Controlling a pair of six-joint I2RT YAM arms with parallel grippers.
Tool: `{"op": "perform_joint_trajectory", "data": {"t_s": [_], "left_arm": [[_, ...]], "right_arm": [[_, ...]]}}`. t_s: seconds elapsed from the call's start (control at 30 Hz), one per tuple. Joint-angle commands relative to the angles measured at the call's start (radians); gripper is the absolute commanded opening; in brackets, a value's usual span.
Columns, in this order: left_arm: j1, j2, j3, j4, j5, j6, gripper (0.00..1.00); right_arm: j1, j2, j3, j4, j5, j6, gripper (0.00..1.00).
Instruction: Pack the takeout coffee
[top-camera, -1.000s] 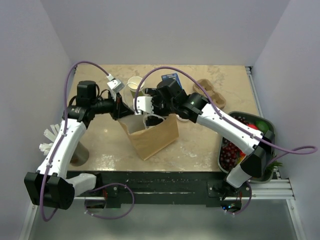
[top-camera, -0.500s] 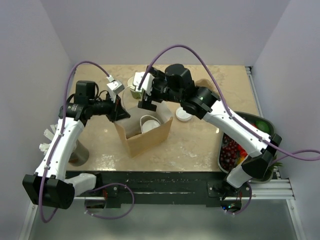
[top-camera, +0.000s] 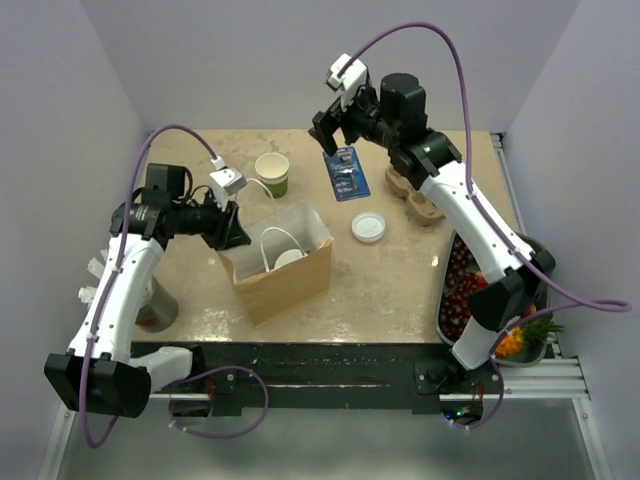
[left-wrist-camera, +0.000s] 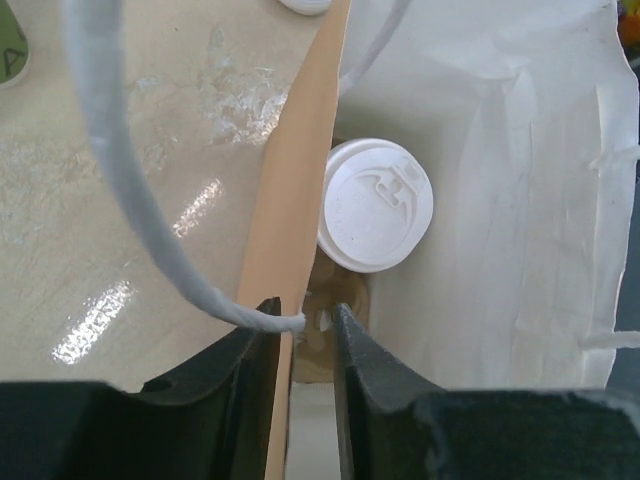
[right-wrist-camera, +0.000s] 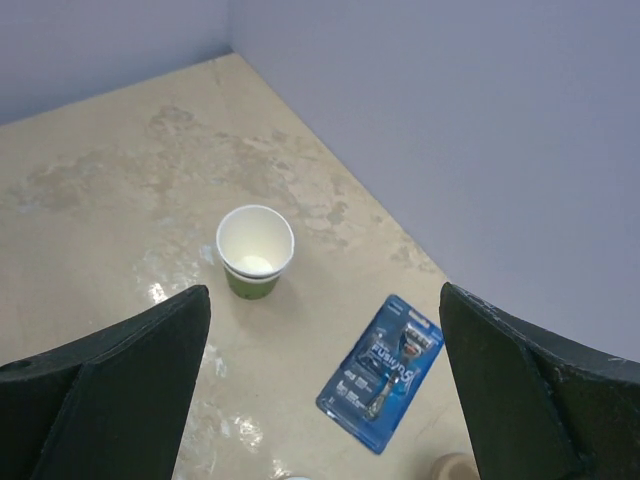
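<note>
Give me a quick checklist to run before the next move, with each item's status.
1. The takeout coffee is inside the paper bag, lid on: ok.
2. The coffee stands flat on the bag's bottom: cannot tell, its base is hidden.
3. The left gripper is opening around the bag's wall: ok.
4. The right gripper is open, empty and raised clear of the bag: ok.
5. The lidless cup is outside the bag, on the table: ok.
</note>
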Motion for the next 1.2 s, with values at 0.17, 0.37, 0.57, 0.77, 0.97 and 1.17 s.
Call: {"op": "perform_joint_trajectory", "data": {"t_s": [0.17,0.37,0.57,0.77,0.97,1.17], "left_arm": [[0.008,-0.018,0.175,-0.061,-0.013,0.08,0.66],[0.021,-0.018,0.379,-0.102,-0.171,0.146,0.81],[0.03,-0.053,0.514,-0.168,-0.502,0.181,0.85],[0.032,-0.077,0.577,-0.351,-0.753,0.142,0.68],[0.033,-0.183,0.398,-0.352,-1.036,0.229,0.59],[0.038,-0.124,0.328,-0.351,-1.003,0.195,0.58]], "right_arm": [[-0.075,0.115,0.029,0.083,-0.091,0.148,0.99],[-0.086,0.112,0.01,0.109,-0.128,0.205,0.99],[-0.09,0.093,-0.029,0.143,-0.156,0.259,0.99],[-0.09,0.072,-0.104,0.183,-0.211,0.375,0.99],[-0.09,0.035,-0.216,0.243,-0.311,0.438,0.98],[-0.093,0.03,-0.292,0.298,-0.389,0.483,0.96]]}}
